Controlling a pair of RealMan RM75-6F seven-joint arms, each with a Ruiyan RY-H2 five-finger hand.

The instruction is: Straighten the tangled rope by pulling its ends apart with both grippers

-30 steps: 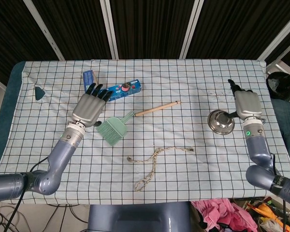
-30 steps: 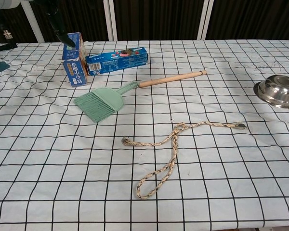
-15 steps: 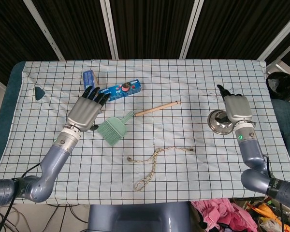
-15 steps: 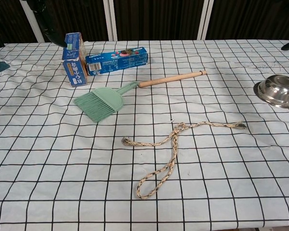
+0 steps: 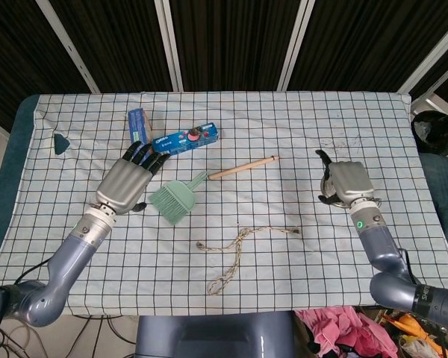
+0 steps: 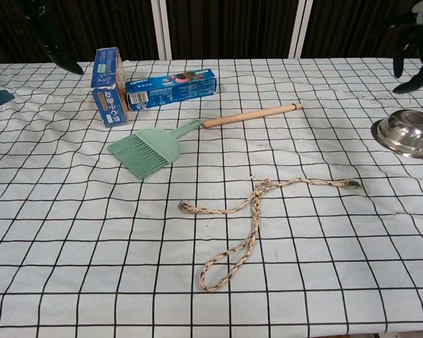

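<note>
The tangled rope (image 5: 237, 250) lies on the checked cloth in front of me, crossing itself near its middle. In the chest view the rope (image 6: 250, 225) has one end at the left, one end at the right, and a loop toward the near edge. My left hand (image 5: 125, 183) hovers left of the rope beside the green brush, fingers spread and holding nothing. Only its dark fingertips (image 6: 65, 65) show in the chest view. My right hand (image 5: 345, 183) floats right of the rope, above the steel bowl, empty with fingers (image 6: 412, 86) apart. Neither hand touches the rope.
A green hand brush (image 5: 176, 198) with a wooden handle (image 5: 243, 168) lies just behind the rope. Two blue boxes (image 5: 187, 139) (image 5: 138, 121) sit at the back left. The steel bowl (image 6: 407, 134) stands at the right. A small dark green piece (image 5: 61, 142) lies at the far left.
Both hands have drawn back toward the near side of the table. The right hand has also shifted left and now covers the bowl in the head view. The rope has not moved.
</note>
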